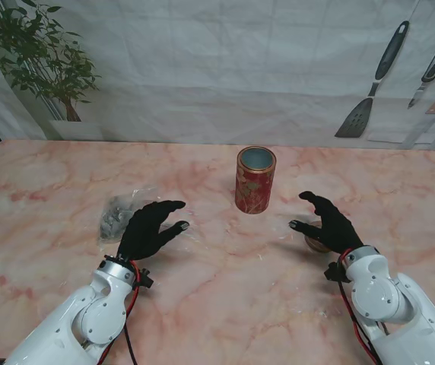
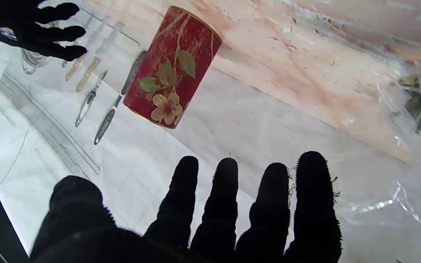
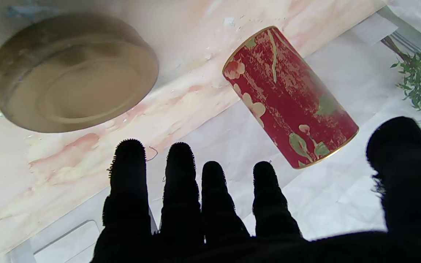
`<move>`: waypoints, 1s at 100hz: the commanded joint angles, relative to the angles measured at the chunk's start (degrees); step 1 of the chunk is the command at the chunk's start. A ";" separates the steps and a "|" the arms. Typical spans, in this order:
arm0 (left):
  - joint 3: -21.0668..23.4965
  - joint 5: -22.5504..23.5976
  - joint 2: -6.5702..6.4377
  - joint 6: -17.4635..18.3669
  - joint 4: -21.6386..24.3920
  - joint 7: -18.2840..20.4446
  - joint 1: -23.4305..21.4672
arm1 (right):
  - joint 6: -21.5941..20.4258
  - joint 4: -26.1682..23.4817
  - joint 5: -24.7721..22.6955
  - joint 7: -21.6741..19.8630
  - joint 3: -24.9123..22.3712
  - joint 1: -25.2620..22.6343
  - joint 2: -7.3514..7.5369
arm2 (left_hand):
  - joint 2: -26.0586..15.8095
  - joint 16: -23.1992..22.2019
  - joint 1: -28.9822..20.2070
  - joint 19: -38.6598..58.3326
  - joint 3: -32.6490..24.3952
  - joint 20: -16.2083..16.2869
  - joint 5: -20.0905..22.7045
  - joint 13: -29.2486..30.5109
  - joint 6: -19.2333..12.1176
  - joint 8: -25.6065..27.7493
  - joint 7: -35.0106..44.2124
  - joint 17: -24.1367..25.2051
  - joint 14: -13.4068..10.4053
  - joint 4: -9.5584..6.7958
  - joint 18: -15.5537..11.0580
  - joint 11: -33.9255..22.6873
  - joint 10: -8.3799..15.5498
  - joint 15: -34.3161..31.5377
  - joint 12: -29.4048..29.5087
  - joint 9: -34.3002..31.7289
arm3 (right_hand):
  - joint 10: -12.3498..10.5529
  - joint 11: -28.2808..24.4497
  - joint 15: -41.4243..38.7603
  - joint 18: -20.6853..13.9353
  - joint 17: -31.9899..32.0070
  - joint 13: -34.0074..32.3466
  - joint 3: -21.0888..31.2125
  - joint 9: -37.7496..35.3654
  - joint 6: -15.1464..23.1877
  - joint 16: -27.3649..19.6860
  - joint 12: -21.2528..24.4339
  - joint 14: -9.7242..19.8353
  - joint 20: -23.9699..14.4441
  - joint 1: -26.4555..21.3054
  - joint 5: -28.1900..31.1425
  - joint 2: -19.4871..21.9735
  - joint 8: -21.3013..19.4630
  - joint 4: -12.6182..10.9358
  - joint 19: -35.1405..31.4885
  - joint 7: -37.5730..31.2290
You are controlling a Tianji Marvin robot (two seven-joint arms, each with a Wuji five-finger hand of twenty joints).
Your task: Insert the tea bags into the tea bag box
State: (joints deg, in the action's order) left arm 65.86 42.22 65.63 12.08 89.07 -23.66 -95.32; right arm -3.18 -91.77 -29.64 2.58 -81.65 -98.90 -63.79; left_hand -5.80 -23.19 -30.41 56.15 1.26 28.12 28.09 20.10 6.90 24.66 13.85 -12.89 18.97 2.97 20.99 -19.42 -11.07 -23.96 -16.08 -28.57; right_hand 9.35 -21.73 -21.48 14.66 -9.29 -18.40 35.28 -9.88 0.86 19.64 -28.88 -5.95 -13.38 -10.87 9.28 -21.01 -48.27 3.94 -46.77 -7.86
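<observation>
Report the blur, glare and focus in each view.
Stand view: evenly lit and sharp; the clear bag shows faint glare. Left wrist view: tin sharp, plastic glints brightly at the edge. Right wrist view: the lid is soft, out of focus.

Right robot hand (image 3: pixel 232 219): black glove, fingers (image 3: pixel 128 182) spread, thumb apart, nothing held. Red floral tea bag box (image 3: pixel 291 98) upright on pink marble counter (image 3: pixel 68 160). Round tan lid (image 3: pixel 75 73) lying flat on counter, well apart from box.
</observation>
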 commanded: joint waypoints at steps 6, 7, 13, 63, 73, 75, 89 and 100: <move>0.84 0.19 0.27 -0.72 2.07 0.37 -1.21 | -0.36 0.39 0.97 0.50 -0.29 -0.12 -0.56 | 0.10 -1.24 2.63 4.01 0.82 2.39 1.27 1.13 0.26 1.13 1.25 -1.19 1.27 -1.35 -1.41 -0.93 -1.37 -1.93 -1.81 -0.10 | -0.63 -1.21 0.71 -1.61 0.01 -0.78 -1.29 0.66 0.14 -0.15 0.56 0.67 -1.22 -0.67 0.71 -0.82 0.57 0.39 1.38 -0.75; 0.98 0.26 0.23 -0.86 2.31 0.53 -1.33 | -0.39 0.43 1.07 0.55 -0.30 -0.10 -0.58 | 0.10 -1.30 2.71 4.15 0.84 2.46 1.21 1.14 0.16 1.17 1.28 -1.25 1.26 -1.35 -1.47 -0.96 -1.38 -1.97 -1.85 -0.12 | -0.64 -1.26 0.71 -1.64 0.03 -0.76 -1.30 0.67 0.14 -0.15 0.56 0.66 -1.24 -0.70 0.71 -0.82 0.59 0.38 1.39 -0.78; 1.79 0.87 0.00 -1.83 3.64 1.40 -1.95 | -0.43 0.56 1.48 0.61 -0.38 -0.03 -0.63 | 0.34 -1.86 2.88 5.27 0.83 3.01 1.12 1.35 0.45 1.60 1.68 -1.69 1.48 -1.36 -1.63 -1.25 -1.53 -2.52 -2.13 -0.07 | -0.68 -1.45 0.72 -1.60 0.10 -0.75 -1.37 0.70 0.09 -0.11 0.61 0.65 -1.36 -0.84 0.68 -0.77 0.74 0.38 1.47 -0.96; 3.35 9.55 -0.99 -14.25 8.06 2.94 -0.21 | 1.09 -0.24 2.03 -0.21 -0.67 -0.49 -0.59 | 5.80 -17.52 8.77 22.80 0.34 9.68 -0.43 4.98 5.19 6.30 5.05 -11.37 4.59 -1.81 -8.76 -7.50 -2.72 -16.59 -8.55 0.38 | -0.76 -2.43 0.47 -1.96 0.00 -1.01 -1.80 0.79 -0.12 0.31 1.04 0.75 -2.52 -1.03 0.15 -0.49 1.92 0.29 1.85 -2.37; 2.78 11.03 -0.93 -17.48 6.18 1.84 2.07 | 1.23 -0.36 2.14 -0.42 -0.66 -0.54 -0.57 | 6.55 -27.71 12.26 33.87 0.21 9.20 -0.42 8.62 6.52 8.74 7.31 -20.82 8.07 -1.77 -15.02 -10.54 -3.27 -23.83 -12.58 0.67 | -0.75 -2.44 0.48 -2.11 0.02 -0.94 -1.85 0.84 -0.19 0.35 1.12 0.73 -2.70 -1.01 -0.05 -0.36 2.09 0.28 1.90 -2.63; 2.76 11.28 -0.98 -18.02 5.91 2.00 2.46 | 1.26 -0.38 2.17 -0.49 -0.66 -0.55 -0.56 | 6.65 -29.06 12.87 36.21 0.26 8.73 -0.57 9.29 6.68 8.89 7.50 -23.17 7.71 -1.76 -17.17 -10.76 -3.35 -24.90 -12.94 0.80 | -0.73 -2.42 0.49 -2.07 0.03 -0.93 -1.86 0.85 -0.21 0.36 1.15 0.75 -2.74 -1.02 -0.08 -0.37 2.13 0.28 1.92 -2.70; 2.70 12.62 -1.39 -21.03 3.81 4.45 5.17 | 1.39 -0.52 2.21 -0.95 -0.71 -0.63 -0.47 | 7.05 -32.44 14.19 42.45 0.25 6.21 -0.72 11.19 6.86 9.32 8.70 -30.16 6.14 -1.70 -24.54 -11.77 -3.09 -28.05 -13.51 0.49 | -0.75 -2.39 0.49 -2.01 0.04 -0.92 -1.93 0.83 -0.22 0.42 1.28 0.69 -3.04 -0.95 -0.34 -0.23 2.44 0.26 2.05 -3.16; 2.46 12.67 -1.68 -22.51 1.76 7.00 7.56 | 1.53 -0.60 2.54 -1.22 -0.73 -0.68 -0.46 | 7.50 -35.12 14.24 45.04 0.20 4.18 -0.88 12.06 7.46 9.47 9.70 -32.52 4.84 -1.73 -27.38 -12.97 -3.00 -30.39 -14.29 0.47 | -0.79 -2.38 0.53 -2.06 0.12 -0.89 -1.95 0.85 -0.23 0.44 1.33 0.73 -3.20 -1.02 -0.44 -0.15 2.66 0.25 2.17 -3.46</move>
State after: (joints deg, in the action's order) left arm 68.01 55.16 64.46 -9.87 91.74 -18.71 -89.42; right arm -1.78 -91.97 -27.31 2.24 -82.34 -99.16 -64.23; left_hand 1.44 -56.43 -18.98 95.44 1.16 33.69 28.11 31.05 12.70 33.52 22.63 -43.33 22.55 2.95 0.39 -31.38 -13.19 -50.03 -28.73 -28.64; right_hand 9.31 -23.40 -21.48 14.07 -9.29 -18.93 34.57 -9.88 0.83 19.64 -28.26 -5.95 -15.94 -11.63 9.29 -21.01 -46.13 3.94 -45.64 -11.03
